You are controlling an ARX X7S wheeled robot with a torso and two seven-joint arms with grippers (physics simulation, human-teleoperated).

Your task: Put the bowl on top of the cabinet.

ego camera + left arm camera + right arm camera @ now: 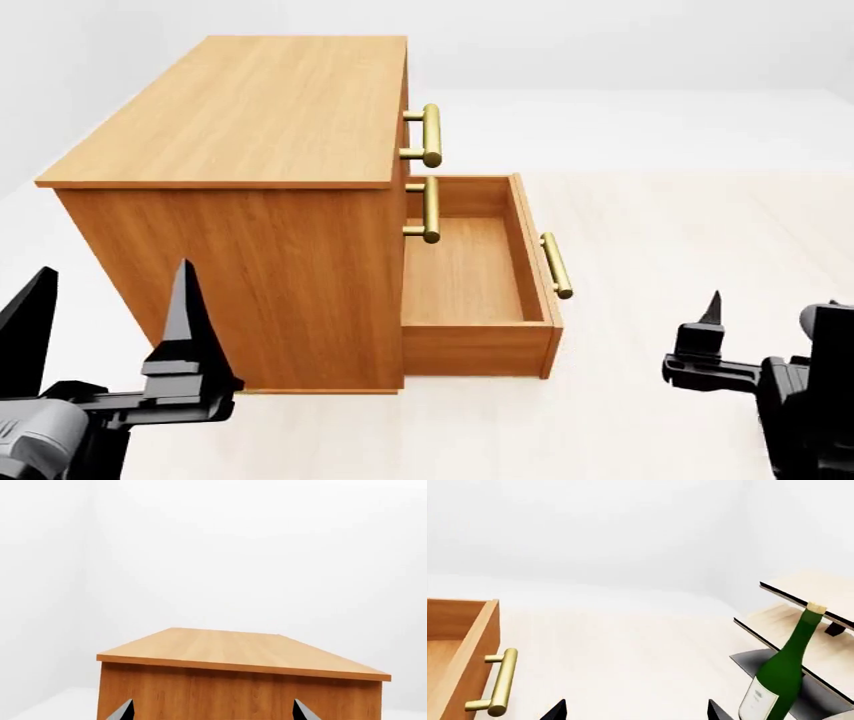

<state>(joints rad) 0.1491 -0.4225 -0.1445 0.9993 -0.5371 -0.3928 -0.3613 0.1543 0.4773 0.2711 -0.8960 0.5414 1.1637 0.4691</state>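
The bowl is out of view in all three views. The orange-brown cabinet [234,110] stands ahead on the left, its flat top bare, and it fills the lower part of the left wrist view [233,652]. Its lowest drawer [467,270] is pulled out and holds nothing. My left gripper [110,325] is open in front of the cabinet's side panel, its two fingertips [125,709] wide apart with nothing between them. Low on the right, my right gripper [771,322] is open over the pale floor, empty too, with the drawer's brass handle [499,682] beside it.
A green wine bottle [780,675] leans against a tilted pale-wood two-tier rack [810,592] on the right side of the right wrist view. Brass bar handles [429,135] stick out from the cabinet's drawer fronts. White walls enclose the pale floor [667,230].
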